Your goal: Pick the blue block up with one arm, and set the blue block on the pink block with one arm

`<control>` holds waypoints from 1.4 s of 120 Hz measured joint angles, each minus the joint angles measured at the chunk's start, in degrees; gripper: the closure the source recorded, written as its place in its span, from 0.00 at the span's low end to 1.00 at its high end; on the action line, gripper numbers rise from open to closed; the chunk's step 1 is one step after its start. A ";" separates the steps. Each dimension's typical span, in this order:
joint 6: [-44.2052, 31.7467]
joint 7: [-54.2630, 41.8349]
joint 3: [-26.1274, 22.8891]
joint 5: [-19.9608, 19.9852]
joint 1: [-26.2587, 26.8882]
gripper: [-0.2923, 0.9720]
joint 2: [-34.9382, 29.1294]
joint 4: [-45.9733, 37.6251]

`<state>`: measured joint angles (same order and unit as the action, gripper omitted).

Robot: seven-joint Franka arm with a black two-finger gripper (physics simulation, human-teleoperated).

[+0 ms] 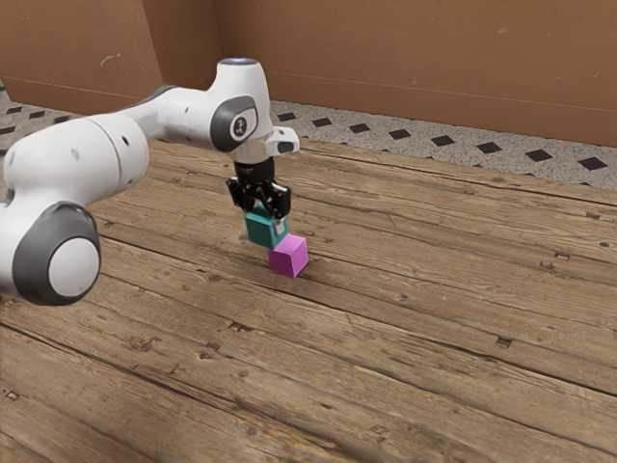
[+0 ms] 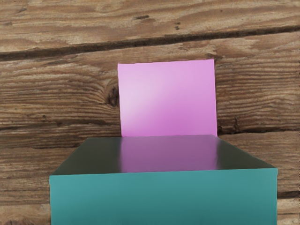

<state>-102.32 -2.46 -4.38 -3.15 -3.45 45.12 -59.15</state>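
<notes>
The blue block (image 1: 258, 228) is a teal cube held between the black fingers of my gripper (image 1: 260, 214), which is shut on it. It hangs just above the wooden table, beside the pink block (image 1: 288, 257) and slightly higher than it. The pink cube rests on the planks toward the exterior view's right of the held cube. In the wrist view the teal block (image 2: 164, 197) looms close under my hand, with the pink block (image 2: 168, 98) just beyond it.
The wooden plank table (image 1: 434, 318) stretches wide around both blocks. Behind it runs a speckled floor strip (image 1: 463, 145) and a brown wall.
</notes>
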 joint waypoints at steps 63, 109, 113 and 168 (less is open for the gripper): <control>-6.19 0.31 1.22 2.98 0.80 0.58 1.82 0.05; -7.31 0.59 1.26 3.07 0.98 0.58 2.48 0.05; -7.36 0.61 1.26 3.07 1.02 0.58 2.48 0.05; -7.66 0.00 1.31 4.05 1.26 0.29 2.57 0.08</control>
<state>-109.98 -2.46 -3.08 0.91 -2.20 47.69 -59.07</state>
